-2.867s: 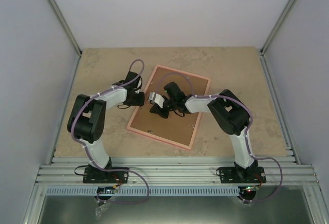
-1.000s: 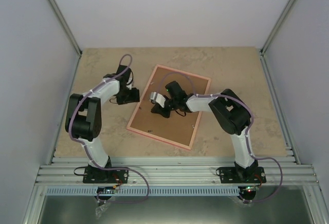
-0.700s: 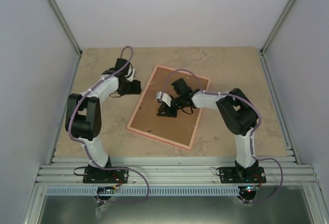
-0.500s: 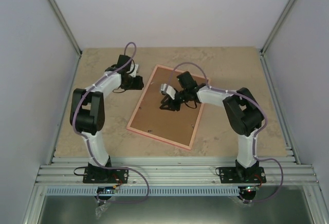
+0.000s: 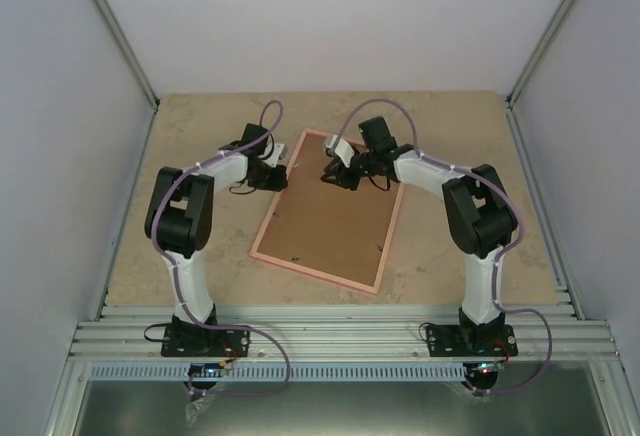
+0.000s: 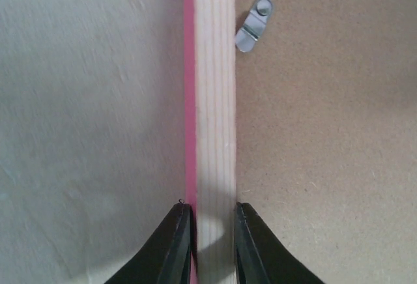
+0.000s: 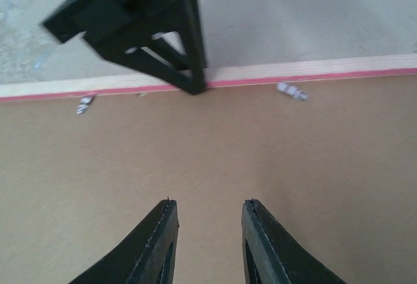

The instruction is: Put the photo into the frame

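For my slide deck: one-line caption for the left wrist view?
Left gripper pinches the frame by its pale rail, beside the backing board and a metal clip.

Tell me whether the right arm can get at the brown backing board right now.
Probably yes. The right gripper hangs open over the bare backing board with nothing between them; the left gripper pinches a rail of the frame, clear of that path.

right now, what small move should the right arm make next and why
Probably slide the right gripper forward to the clip at the board's far edge and turn it aside. The left gripper pinches the frame by its rail, steadying it; the right hangs open over the board, which lies in the frame with clips at its edge.
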`<state>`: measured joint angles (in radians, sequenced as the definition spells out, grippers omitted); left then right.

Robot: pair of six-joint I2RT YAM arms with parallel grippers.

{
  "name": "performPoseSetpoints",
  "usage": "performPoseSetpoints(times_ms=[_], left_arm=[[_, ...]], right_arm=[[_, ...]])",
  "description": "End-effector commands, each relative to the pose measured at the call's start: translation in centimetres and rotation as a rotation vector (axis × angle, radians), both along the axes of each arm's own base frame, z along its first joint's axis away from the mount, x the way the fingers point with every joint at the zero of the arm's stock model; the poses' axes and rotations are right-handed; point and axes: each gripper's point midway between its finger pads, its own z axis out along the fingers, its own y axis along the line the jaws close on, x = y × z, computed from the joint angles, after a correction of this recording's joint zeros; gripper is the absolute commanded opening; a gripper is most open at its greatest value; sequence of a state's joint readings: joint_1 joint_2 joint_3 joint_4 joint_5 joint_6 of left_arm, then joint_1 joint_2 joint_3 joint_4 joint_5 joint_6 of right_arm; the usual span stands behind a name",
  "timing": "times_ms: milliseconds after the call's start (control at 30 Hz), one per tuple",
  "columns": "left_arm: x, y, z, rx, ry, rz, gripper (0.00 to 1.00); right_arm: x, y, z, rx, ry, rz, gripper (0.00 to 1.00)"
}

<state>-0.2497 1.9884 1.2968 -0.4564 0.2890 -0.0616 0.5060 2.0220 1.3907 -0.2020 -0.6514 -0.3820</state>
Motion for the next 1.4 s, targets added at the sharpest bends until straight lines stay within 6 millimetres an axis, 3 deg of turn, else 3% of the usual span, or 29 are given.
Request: performPoseSetpoints(times_ms=[0,200,333,600,833,1367], left_arm=[[-4.9,-0.8,-1.7,0.009,0.088,-0.073,0.17],[-7.5,-1.5,-3.0,0.005,0.127,-0.133,0.12],[-7.5,-1.8,-3.0,-0.005,0.134,-0.141,0.10],[-7.8,-2.0,-3.5,-0.015,0.149,-0.148,0.08],[-8.0,-1.9,-4.2,-0.006,0.164,-0.146,0.06],[-7.8,-1.9,-4.6,0.007,0.155,-0.177,0.02]], right_arm=[[1.9,0.0,-0.7,-0.028,-0.051,-0.019,0.29],[3.3,1.1,-2.3,-0.039,-0.110,0.047,0.28],[4.1,2.1,-2.6,-0.021,-0.128,0.092,0.28],[5.5,3.4,-5.5,-0.098,-0.140,0.063,0.27],[4.6,4.5,-8.1,-0.155,-0.123,0.092,0.26],[4.8,3.8,-12.2,-0.321,-0.092,0.054,0.21]])
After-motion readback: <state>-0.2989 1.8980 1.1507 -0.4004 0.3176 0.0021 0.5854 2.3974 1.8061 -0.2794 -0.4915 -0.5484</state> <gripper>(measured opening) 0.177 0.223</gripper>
